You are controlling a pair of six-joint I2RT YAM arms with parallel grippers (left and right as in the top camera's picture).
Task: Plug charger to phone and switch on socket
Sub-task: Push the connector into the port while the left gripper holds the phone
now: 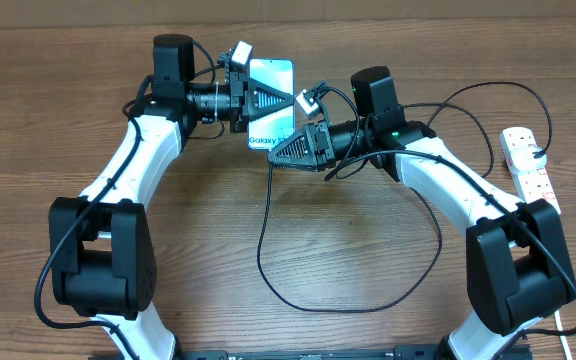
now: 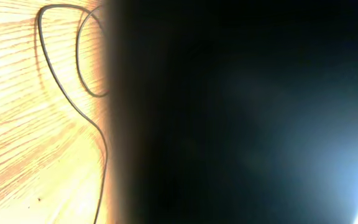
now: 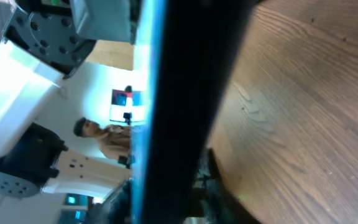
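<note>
You are seeing a shiny, smooth phone by the left gripper, over a matt, grainy wood table.

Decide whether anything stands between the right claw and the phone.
Nothing visible does: the right claw meets the lower edge of the phone, and the left claw grips farther up the screen, clear of that spot.
</note>
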